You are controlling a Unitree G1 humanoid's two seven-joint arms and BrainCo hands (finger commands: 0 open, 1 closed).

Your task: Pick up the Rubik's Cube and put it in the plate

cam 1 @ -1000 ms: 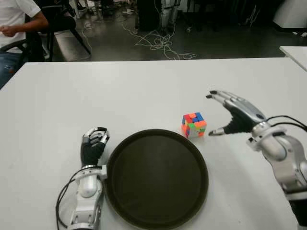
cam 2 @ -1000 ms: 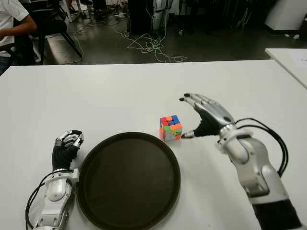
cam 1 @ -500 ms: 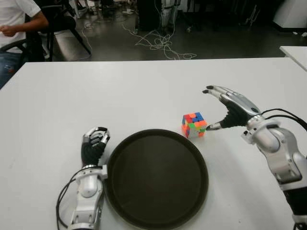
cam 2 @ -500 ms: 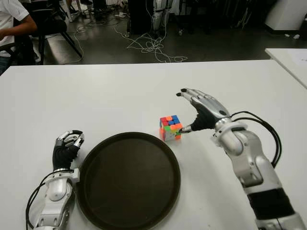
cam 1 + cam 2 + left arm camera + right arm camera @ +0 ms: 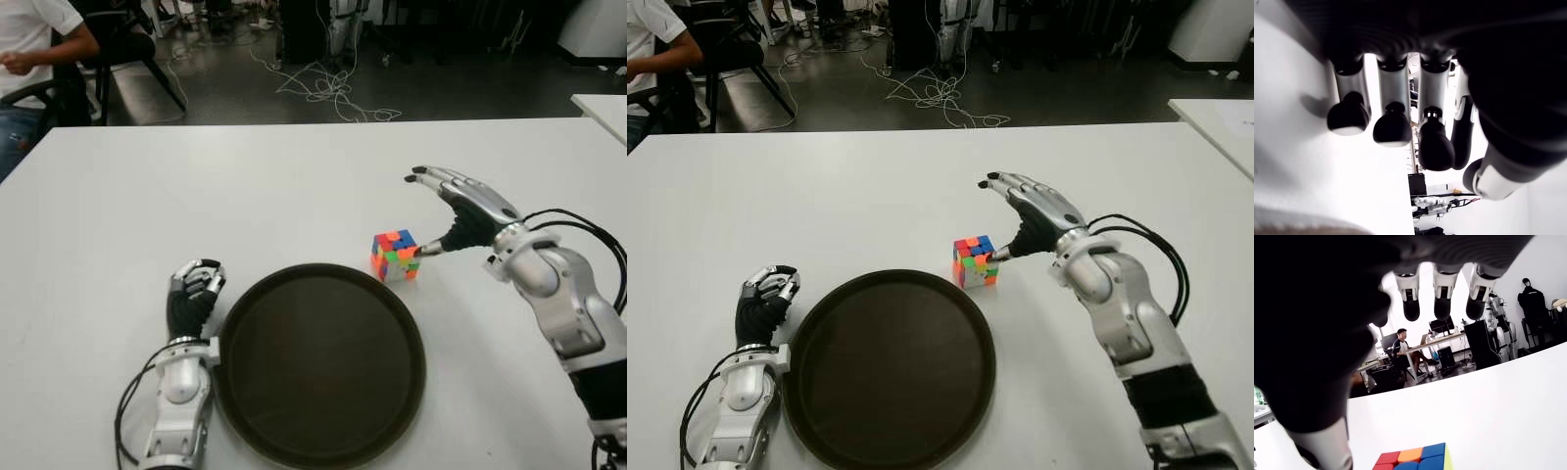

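I note the right hand [image 5: 453,211] has moved closer since a second ago: fingers spread, holding nothing, thumb tip now at the cube [image 5: 396,255]. Cube sits unmoved on the table [image 5: 245,186], just beyond the plate [image 5: 321,362]. Left hand [image 5: 193,294], fingers curled, shows left of the plate.

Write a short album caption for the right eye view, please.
Open right hand reaching over the Rubik's Cube beside the plate.

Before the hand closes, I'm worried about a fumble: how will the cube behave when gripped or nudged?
The cube looks rigid and flat-sided, so it probably slides on the table rather than rolls. Its glossy faces may be slippery, and the right hand is open, with only the thumb at its side. It looks small, likely light.
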